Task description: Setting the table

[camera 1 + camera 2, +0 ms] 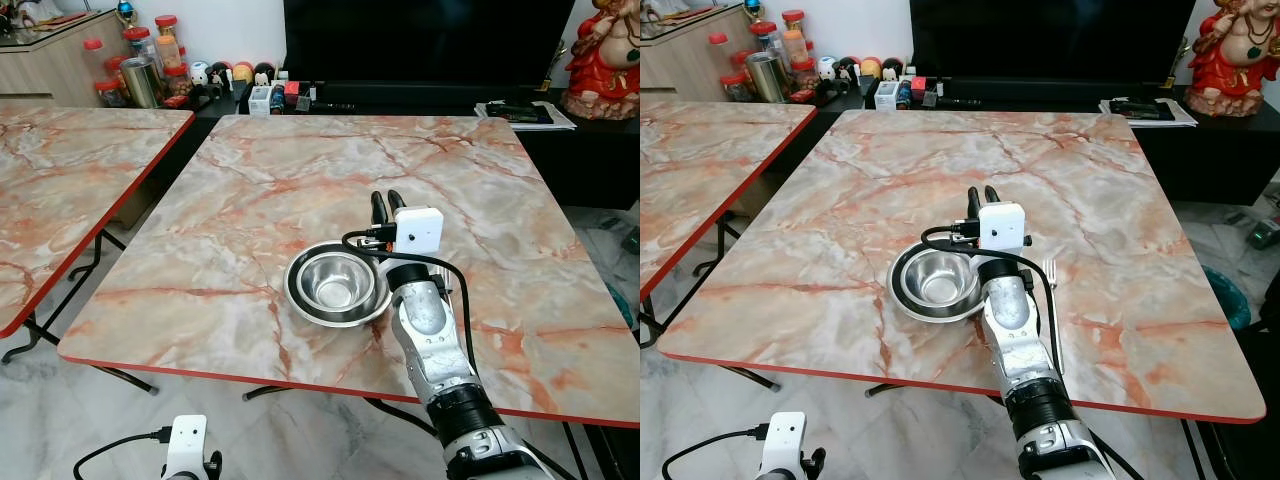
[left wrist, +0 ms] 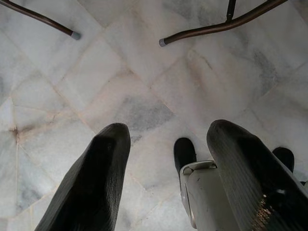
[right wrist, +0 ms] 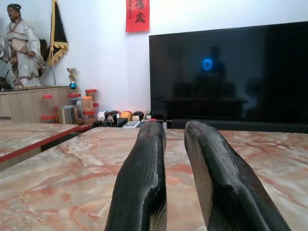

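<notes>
A steel bowl (image 1: 337, 281) sits inside a shallow steel plate (image 1: 300, 300) near the front edge of the marble table (image 1: 300, 170). To the right of the plate lies a fork (image 1: 1054, 310), its tines pointing away from me. My right arm reaches over the table between plate and fork. Its gripper (image 1: 387, 205) hovers high just beyond the plate's far right rim, open by a narrow gap and holding nothing. The same gripper (image 3: 174, 130) points toward the television. My left gripper (image 2: 166, 132) hangs open below the table edge, over the floor.
A second marble table (image 1: 60, 170) stands to the left across a narrow aisle. Behind the table is a low cabinet with jars (image 1: 150, 60), small toys and a black television (image 1: 420, 40). A red statue (image 1: 605, 60) stands at the back right. Table legs (image 2: 216, 26) cross the floor.
</notes>
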### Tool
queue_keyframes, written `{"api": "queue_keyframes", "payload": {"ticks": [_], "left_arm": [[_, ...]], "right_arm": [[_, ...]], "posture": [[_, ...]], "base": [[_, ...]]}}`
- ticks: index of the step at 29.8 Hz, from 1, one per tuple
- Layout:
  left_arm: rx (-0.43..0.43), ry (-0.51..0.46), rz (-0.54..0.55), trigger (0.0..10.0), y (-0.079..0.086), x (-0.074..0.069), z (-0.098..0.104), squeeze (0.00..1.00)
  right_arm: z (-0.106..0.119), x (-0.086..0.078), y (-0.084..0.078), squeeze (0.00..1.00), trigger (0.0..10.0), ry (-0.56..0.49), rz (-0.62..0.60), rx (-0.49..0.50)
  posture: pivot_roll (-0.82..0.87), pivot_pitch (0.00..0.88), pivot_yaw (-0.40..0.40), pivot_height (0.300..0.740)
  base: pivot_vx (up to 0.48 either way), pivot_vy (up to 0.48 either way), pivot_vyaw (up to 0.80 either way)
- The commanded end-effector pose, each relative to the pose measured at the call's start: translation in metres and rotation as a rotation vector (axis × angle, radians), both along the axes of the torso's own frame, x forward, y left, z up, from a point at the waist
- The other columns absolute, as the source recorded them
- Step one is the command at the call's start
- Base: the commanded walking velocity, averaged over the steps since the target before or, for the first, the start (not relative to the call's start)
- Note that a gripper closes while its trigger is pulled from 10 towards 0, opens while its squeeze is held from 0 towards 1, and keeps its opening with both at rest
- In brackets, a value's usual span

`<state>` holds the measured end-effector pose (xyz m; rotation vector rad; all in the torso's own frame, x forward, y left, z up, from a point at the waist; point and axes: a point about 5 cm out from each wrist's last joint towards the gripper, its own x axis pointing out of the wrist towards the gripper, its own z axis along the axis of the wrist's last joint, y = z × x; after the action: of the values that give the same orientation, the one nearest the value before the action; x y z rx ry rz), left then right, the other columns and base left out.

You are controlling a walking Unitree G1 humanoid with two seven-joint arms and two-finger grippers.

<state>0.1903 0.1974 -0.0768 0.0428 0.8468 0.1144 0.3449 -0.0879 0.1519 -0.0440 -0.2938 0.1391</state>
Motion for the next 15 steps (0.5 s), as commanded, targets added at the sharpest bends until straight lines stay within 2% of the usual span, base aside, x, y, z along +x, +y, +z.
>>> {"api": "queue_keyframes", "payload": {"ticks": [1, 9, 15], "left_arm": [[0.023, 0.005, 0.012, 10.0, 0.0072, -0.0027, -0.0001, 0.00], [0.024, 0.002, 0.008, 10.0, 0.0061, -0.0013, 0.0004, 0.00], [0.024, -0.004, 0.007, 10.0, 0.0056, -0.0011, 0.0006, 0.00]], "right_arm": [[0.0001, -0.0016, 0.0075, 0.00, 10.0, -0.007, 0.029, 0.005], [-0.0001, -0.0005, 0.0075, 0.00, 10.0, -0.003, 0.035, 0.002], [-0.0005, -0.0005, 0.0086, 0.00, 10.0, -0.002, 0.039, 0.001]], "posture": [[0.02, 0.000, 0.025, 0.736], [0.02, 0.000, 0.021, 0.736], [0.02, 0.000, 0.018, 0.736]], "base": [[0.000, 0.375, 0.00], [0.000, 0.480, 0.00], [0.000, 0.049, 0.00]]}}
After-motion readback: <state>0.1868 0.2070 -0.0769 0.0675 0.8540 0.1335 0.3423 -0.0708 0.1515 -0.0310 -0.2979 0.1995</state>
